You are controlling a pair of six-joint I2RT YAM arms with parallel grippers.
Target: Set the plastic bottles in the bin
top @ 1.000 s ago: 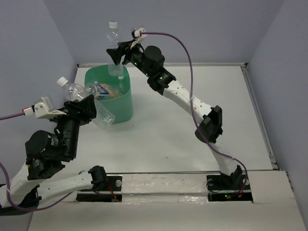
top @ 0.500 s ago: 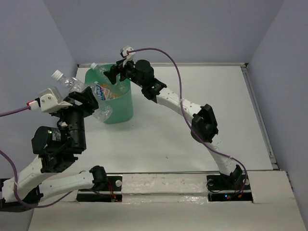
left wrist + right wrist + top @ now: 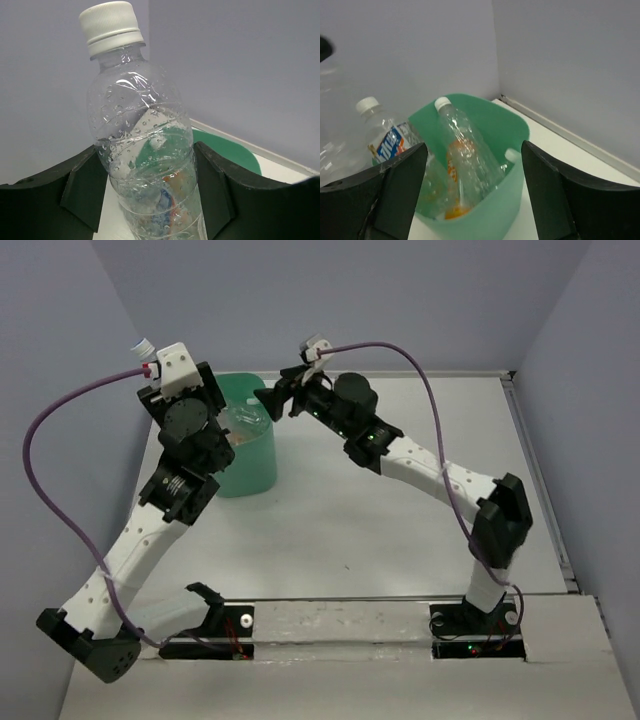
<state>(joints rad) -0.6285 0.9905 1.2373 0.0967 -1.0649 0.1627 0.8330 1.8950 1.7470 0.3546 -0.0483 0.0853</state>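
A clear plastic bottle (image 3: 142, 150) with a white cap stands upright between my left gripper's (image 3: 150, 192) fingers, which are shut on its body. In the top view the left wrist hangs over the left side of the mint-green bin (image 3: 252, 468). My right gripper (image 3: 472, 195) is open and empty, just above the bin's (image 3: 519, 127) right rim; the top view shows this gripper (image 3: 275, 400) there too. Inside the bin leans a clear bottle with an orange label (image 3: 465, 152). Next to it is one with a blue-white label (image 3: 390, 142). Another white cap (image 3: 511, 155) shows at the rim.
Grey walls close in behind and to the left of the bin. A raised ledge (image 3: 510, 380) runs along the table's far and right edges. White tabletop (image 3: 380, 530) lies between the bin and the arm bases.
My right gripper dropped toward the bin, let its clear bottle fall in and now stands open. The left arm has swung its bottle over the bin's left side.
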